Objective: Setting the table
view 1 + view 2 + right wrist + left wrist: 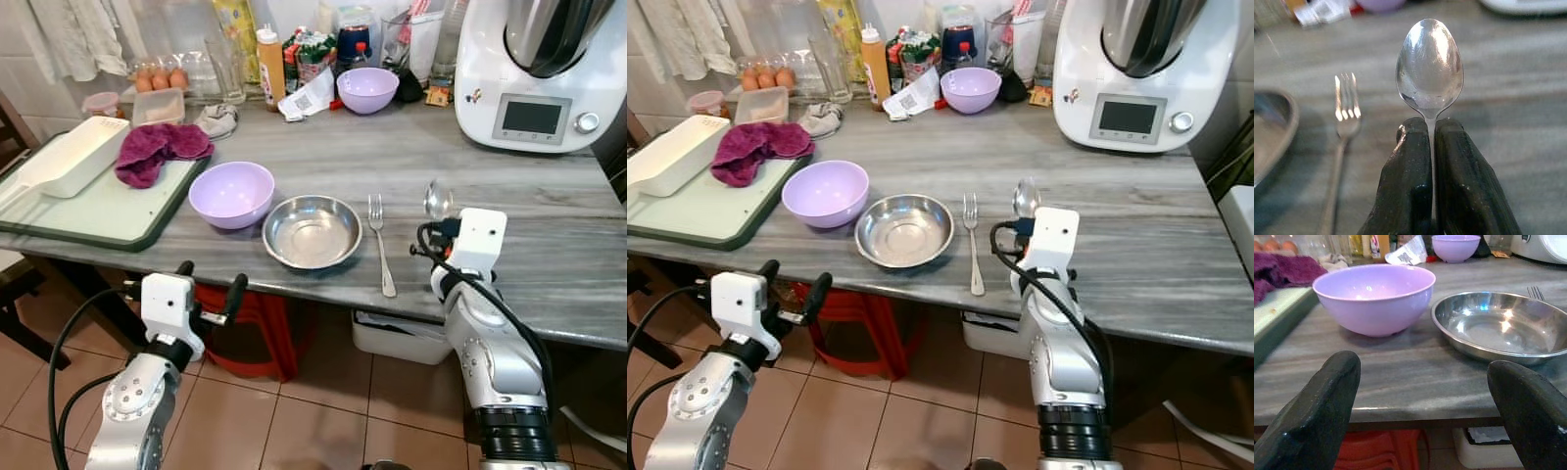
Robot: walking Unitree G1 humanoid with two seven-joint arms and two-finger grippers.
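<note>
Right wrist view shows the right hand (1432, 147) clamped on the spoon (1430, 66) above the worktop (549, 245), right of the fork (380, 245); it should be lowered parallel to the fork.

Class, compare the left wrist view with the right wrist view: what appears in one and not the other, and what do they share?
Left wrist view alone: the near lilac bowl, the purple cloth on the green tray, and the left gripper with fingers apart near the table edge. Right wrist view alone: the spoon, pinched by its handle in the right gripper. Shared: the steel dish, the fork and the grey table.
</note>
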